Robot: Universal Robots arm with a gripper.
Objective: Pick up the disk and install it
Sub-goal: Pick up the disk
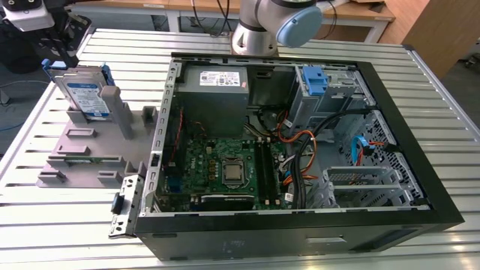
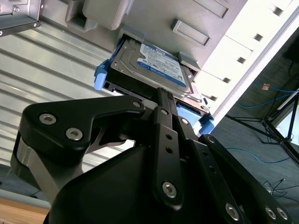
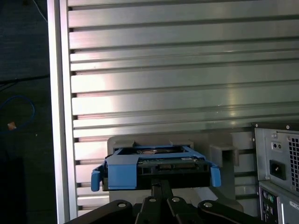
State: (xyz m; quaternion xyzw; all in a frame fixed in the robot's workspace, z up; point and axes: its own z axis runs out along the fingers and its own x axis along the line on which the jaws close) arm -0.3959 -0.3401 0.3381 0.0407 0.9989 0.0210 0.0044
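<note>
You are looking at a ribbed aluminium table in a workshop. In the exterior view a wooden bench stands beyond it at twelve o'clock. A blue cable lies loose on the dark floor beside the table.

An open computer case takes up the table from the centre out to three o'clock. The arm rises behind it at twelve. At nine to ten o'clock a grey rack sits on the slats, just beside the case.

The disk stands on end in that rack at ten o'clock. Its long axis is close to upright with a slight lean, and its labelled face is turned roughly towards five o'clock. A blue frame wraps its edges.

The pincer hangs over the disk's upper end and sits right at that edge in both wrist views. You cannot tell whether it has closed on the disk.
</note>
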